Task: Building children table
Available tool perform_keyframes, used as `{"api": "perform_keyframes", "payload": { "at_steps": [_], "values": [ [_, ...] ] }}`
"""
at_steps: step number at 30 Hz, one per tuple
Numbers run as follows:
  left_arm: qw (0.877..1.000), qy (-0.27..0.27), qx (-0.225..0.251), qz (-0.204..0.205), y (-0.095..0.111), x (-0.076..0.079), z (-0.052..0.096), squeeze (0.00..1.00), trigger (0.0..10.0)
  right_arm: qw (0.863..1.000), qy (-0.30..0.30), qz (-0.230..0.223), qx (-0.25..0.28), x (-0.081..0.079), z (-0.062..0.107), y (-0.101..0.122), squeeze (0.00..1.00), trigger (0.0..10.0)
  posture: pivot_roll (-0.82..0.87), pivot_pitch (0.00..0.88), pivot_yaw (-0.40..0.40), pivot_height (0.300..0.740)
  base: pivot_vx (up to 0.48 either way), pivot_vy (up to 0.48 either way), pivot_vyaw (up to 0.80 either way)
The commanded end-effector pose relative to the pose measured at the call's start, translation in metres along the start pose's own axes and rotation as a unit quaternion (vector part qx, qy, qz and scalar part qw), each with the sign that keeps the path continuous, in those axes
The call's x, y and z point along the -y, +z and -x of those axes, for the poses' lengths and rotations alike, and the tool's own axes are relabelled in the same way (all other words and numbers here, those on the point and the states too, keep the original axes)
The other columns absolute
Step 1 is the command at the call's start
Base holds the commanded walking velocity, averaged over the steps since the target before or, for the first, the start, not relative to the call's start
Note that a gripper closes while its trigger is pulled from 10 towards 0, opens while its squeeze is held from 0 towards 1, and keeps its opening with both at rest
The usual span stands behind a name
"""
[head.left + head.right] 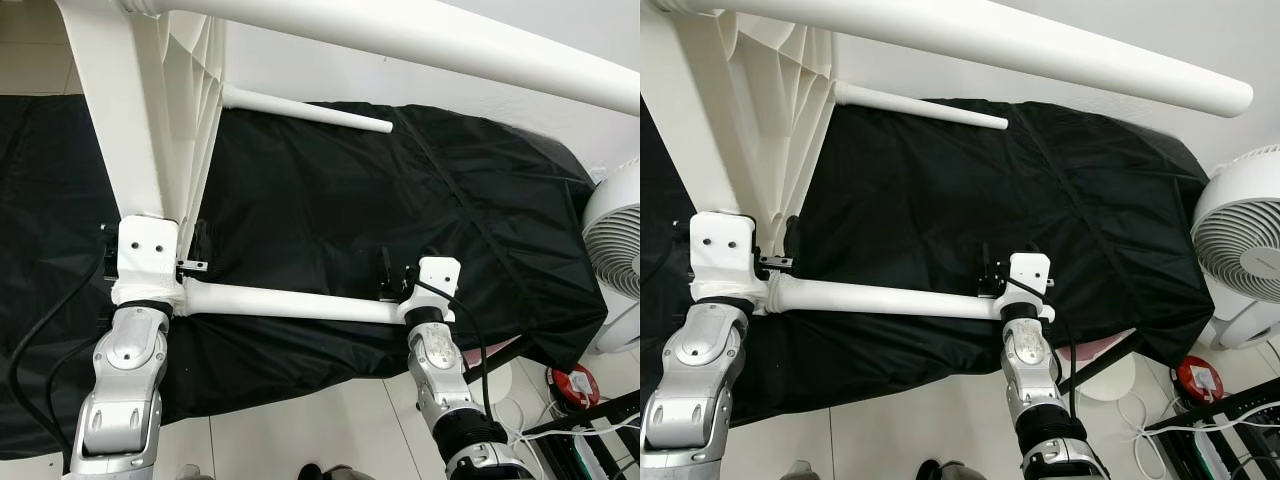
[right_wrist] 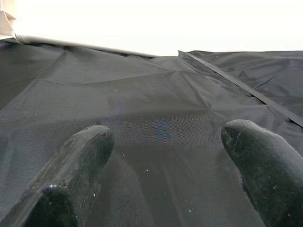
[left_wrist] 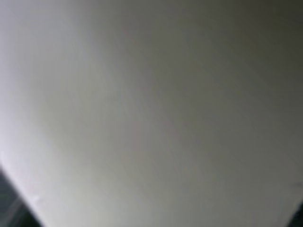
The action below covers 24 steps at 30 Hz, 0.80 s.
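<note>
Black fingers [image 2: 80, 165] of the right gripper [image 2: 163, 175] stand spread apart over the black fabric sheet [image 1: 330, 210], gripping nothing. A white tubular table leg [image 1: 290, 300] lies just behind that wrist. Left gripper [image 1: 185, 262] presses against the white plastic children's table frame [image 1: 150, 120]; its finger state cannot be determined.

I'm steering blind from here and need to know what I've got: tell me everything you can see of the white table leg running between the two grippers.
The white table leg is a smooth round tube, plastic by its look, lying nearly level just over the black cloth. Its left end joins the ribbed white table frame by the left gripper; its right end ends at the right gripper. In the right wrist view that gripper's fingers stand apart over bare cloth. Whether the leg touches the cloth cannot be told.
</note>
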<state>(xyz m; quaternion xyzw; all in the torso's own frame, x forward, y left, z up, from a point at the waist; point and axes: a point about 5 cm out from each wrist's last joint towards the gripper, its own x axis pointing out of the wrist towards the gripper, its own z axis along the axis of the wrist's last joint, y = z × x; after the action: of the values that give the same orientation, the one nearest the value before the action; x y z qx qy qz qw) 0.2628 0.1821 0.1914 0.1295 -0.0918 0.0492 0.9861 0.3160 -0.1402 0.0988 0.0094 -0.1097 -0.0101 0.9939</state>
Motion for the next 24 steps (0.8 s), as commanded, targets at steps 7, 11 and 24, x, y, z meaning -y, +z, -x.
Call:
{"api": "perform_keyframes", "payload": {
  "at_steps": [7, 11, 24],
  "values": [
    [0.984, 0.174, -0.040, 0.004, -0.008, -0.029, 0.001, 0.00, 0.0, 0.999, -0.017, 0.002, -0.043, 0.005, 0.009, -0.016, 0.00, 10.0, 0.28, 0.113, -0.123, 0.740, 0.000, 0.000, 0.00],
    [0.979, 0.198, -0.039, 0.008, -0.005, -0.035, 0.003, 0.00, 0.0, 0.999, -0.016, 0.002, -0.044, 0.005, 0.009, -0.016, 0.00, 10.0, 0.29, 0.121, -0.126, 0.740, 0.000, 0.000, 0.00],
    [0.957, 0.285, -0.040, -0.026, -0.001, -0.075, 0.034, 0.00, 0.0, 0.999, -0.006, 0.002, -0.048, 0.001, 0.007, -0.017, 0.00, 10.0, 0.32, 0.143, -0.159, 0.740, 0.000, 0.000, 0.00]
  ]
}}
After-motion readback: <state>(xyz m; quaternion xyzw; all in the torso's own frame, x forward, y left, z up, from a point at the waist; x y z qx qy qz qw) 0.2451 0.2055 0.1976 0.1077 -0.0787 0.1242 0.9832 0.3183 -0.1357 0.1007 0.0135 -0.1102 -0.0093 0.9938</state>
